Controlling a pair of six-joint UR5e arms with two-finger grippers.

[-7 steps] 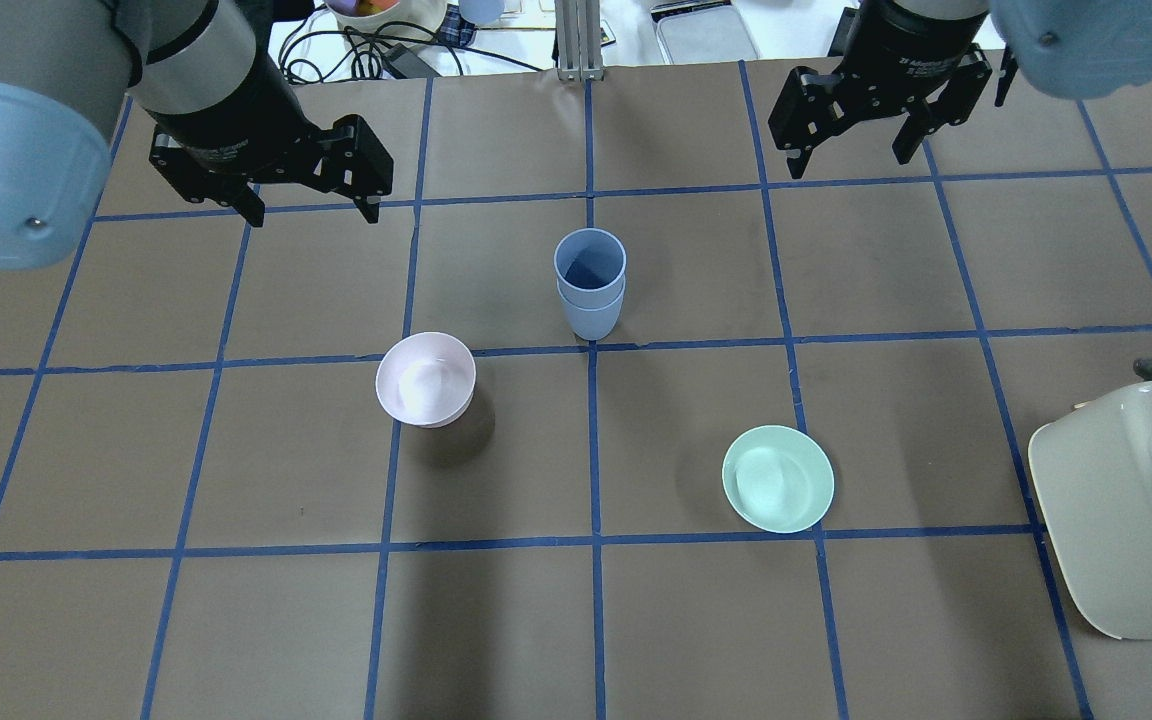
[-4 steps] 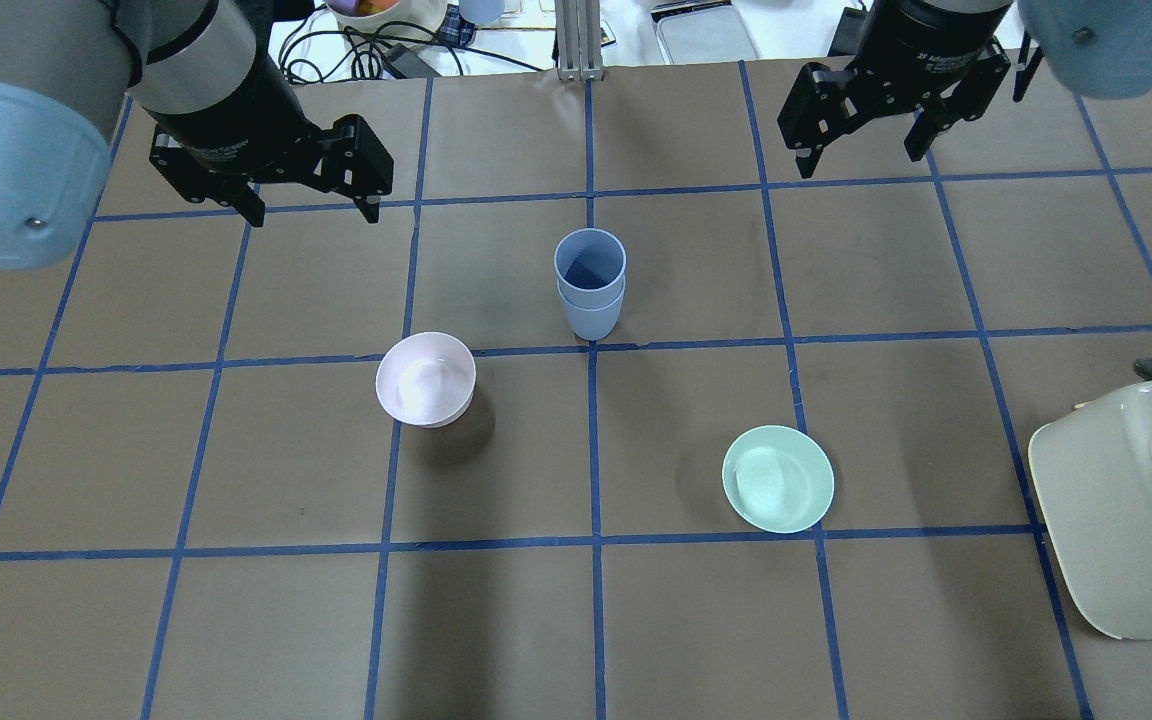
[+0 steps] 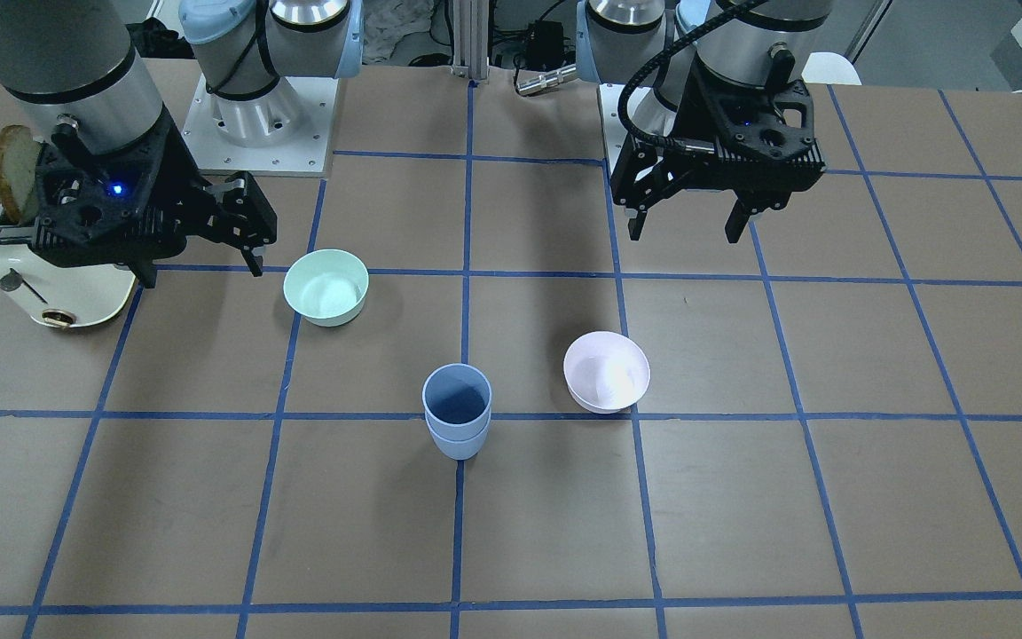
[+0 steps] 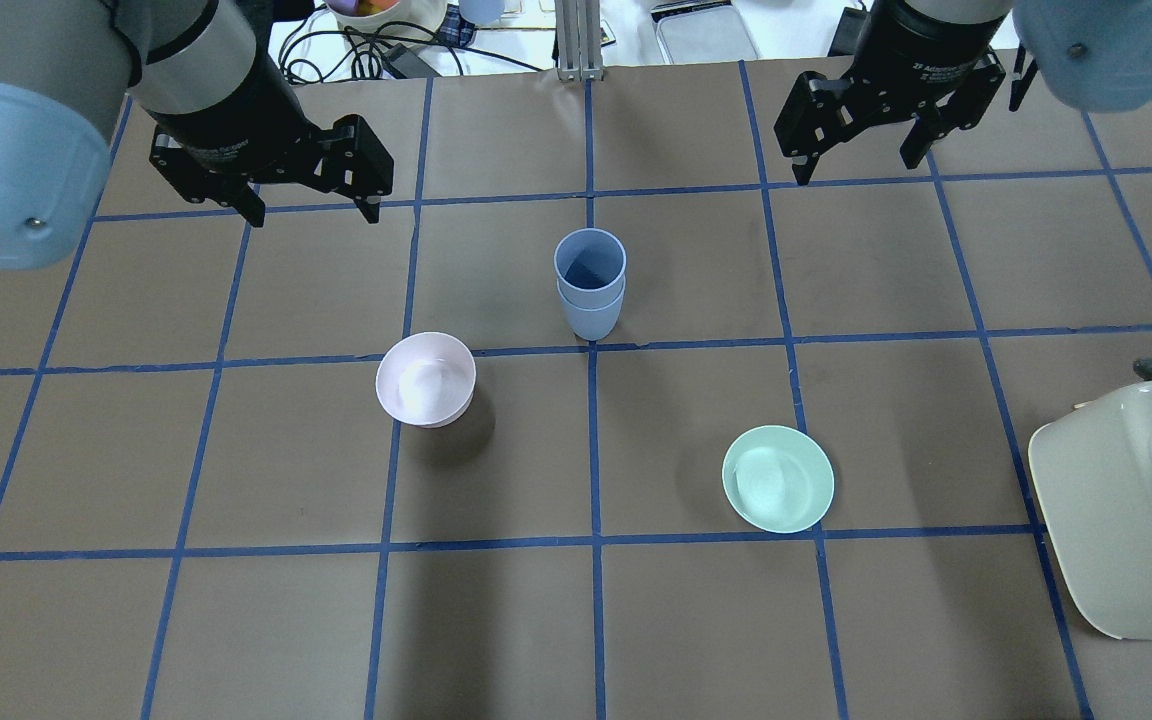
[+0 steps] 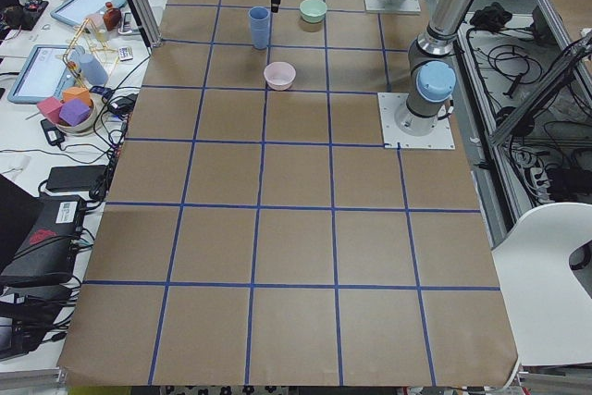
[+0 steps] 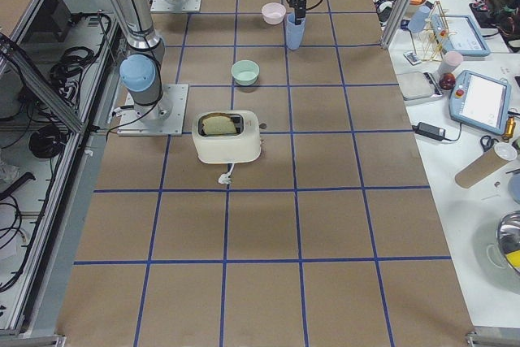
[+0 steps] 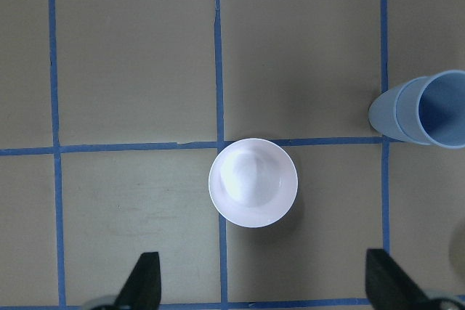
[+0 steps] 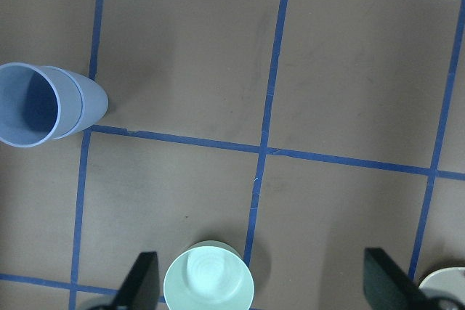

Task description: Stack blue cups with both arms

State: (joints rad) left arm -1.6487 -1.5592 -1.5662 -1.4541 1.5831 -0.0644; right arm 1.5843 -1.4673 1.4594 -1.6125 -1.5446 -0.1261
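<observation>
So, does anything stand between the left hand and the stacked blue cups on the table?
Nothing visible does. The left hand is open and raised, and the blue cups stand alone with bare table around them. The pink bowl sits to the side of the straight way between them, apart from the cups.

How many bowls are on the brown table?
2: the pink bowl beside the stacked blue cups, and the green bowl nearer the toaster. None appears hidden.

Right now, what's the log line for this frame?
blue cups: nested, upright | left gripper: open, empty | right gripper: open, empty | stack: looks done
</observation>
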